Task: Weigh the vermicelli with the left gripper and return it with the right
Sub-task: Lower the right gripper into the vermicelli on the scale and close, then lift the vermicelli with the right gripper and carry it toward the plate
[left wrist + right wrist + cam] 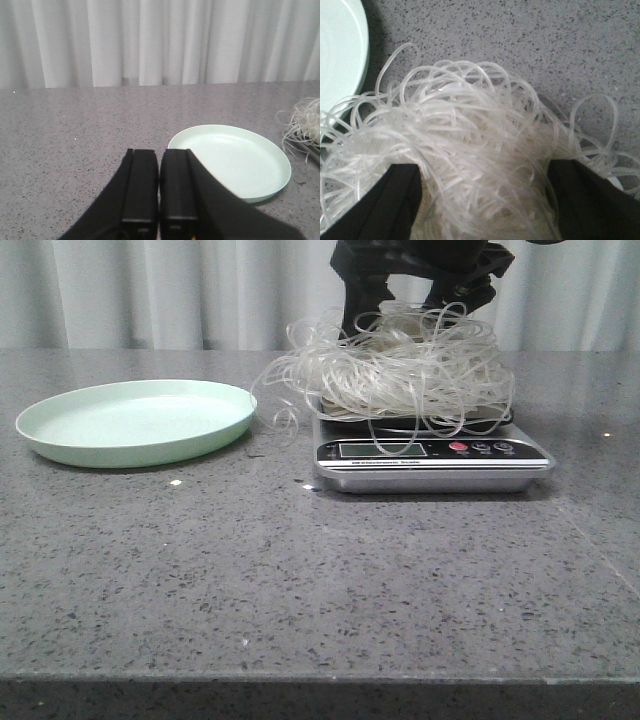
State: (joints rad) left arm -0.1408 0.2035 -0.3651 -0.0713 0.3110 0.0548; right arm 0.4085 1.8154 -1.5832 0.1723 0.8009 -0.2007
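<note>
Vermicelli, a loose tangle of thin translucent whitish strands (400, 370), is heaped on the silver digital kitchen scale (432, 462) standing on the grey speckled stone counter (300, 580), with stray loops hanging over the scale's edges. Close beside it, the round pale green plate (135, 420) is seen. Behind, the right gripper (482, 200) is spread wide with its black fingers (385, 200) set either side of the tangle, while the left gripper (159, 190) is held clenched on nothing.

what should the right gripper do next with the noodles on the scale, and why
Probably close the right gripper on the vermicelli. Its fingers stand open on either side of the tangle, which sits on the scale, while the green plate lies empty alongside and the left gripper is shut and away.
</note>
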